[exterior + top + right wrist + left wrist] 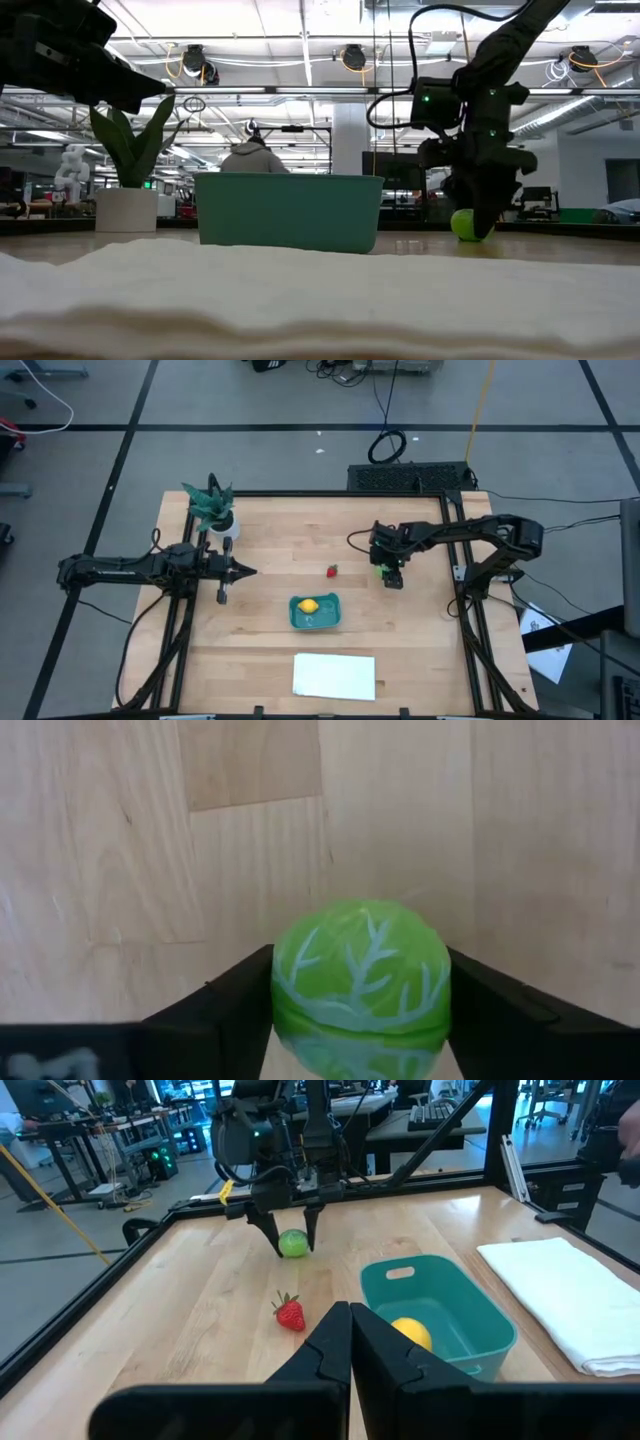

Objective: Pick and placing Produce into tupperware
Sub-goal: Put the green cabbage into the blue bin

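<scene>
Pale wood boards run under everything, with the right gripper (pixel 296 1240) down at the table (pixel 270 530), its two fingers (pixel 215 1010) straddling the green fruit (pixel 360 975). They sit right against its sides or nearly so, and the fruit looks to rest on the wood, so this reads as the grasp closing, not yet a lift.

Outward from that gripper, the strawberry (pixel 290 1313) lies loose on the wood, nearer the tub (pixel 315 612). The tub is further off the same way, with the lemon (pixel 309 605) already in it. A white sheet (pixel 334 675) lies beyond the tub. The left gripper (pixel 243 571) hangs well apart, close to the plant (pixel 212 506), fingers pressed together and idle.

The risk is the ball's roundness. A pinch above its widest part could squirt it out and send it rolling across the boards. A slack hold might drop it during the carry, perhaps knocking the strawberry. The tub is shallow, so a high release could bounce the fruit out.
</scene>
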Controlling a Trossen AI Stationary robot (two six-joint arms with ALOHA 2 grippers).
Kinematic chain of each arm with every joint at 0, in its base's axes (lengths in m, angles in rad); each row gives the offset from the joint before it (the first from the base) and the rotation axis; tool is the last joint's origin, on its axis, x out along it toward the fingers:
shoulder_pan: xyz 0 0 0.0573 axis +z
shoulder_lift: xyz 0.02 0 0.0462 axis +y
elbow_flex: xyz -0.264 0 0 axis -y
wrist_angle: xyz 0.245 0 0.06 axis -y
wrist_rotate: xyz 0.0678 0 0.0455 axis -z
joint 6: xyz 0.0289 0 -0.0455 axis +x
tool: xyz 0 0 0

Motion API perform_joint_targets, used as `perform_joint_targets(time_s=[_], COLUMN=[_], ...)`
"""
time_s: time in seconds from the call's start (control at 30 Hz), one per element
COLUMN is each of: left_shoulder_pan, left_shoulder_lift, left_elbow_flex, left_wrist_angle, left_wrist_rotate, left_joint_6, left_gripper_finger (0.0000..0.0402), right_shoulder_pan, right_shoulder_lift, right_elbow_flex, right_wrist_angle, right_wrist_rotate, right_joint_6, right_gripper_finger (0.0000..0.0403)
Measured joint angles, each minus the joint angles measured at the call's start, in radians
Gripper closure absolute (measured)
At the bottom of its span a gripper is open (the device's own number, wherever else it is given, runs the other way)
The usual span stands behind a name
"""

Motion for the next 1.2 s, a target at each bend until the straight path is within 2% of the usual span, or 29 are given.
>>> perform_joint_targets(time_s=[0.13,0.37,0.6,0.77,1.2], left_shoulder_pan=[0.000,0.000,0.000,0.000,0.000], left_shoulder_lift=[0.000,0.000,0.000,0.000,0.000], left_elbow_flex=[0.000,0.000,0.000,0.000,0.000], left_wrist_angle=[0.000,0.000,0.000,0.000,0.000], left_wrist_rotate=[0.000,0.000,0.000,0.000,0.000], left_joint_6=[0.000,0.000,0.000,0.000,-0.002], left_gripper_finger=[0.0396,0.0396,0.0396,0.0396,0.0396], right_shoulder_pan=[0.001,0.002,0.002,0.002,0.072], right_shoulder_lift=[0.002,0.002,0.000,0.000,-0.001], right_elbow_flex=[0.034,0.074,0.126,0.183,0.317], right_wrist_angle=[-0.050,-0.080,-0.135,-0.211,-0.323], right_wrist_rotate=[-0.020,-0.019,-0.019,-0.019,-0.018], right_joint_6=[0.001,0.004,0.005,0.008,0.019], right_gripper_finger=[0.0179,0.0159,0.0177,0.0168,0.0174])
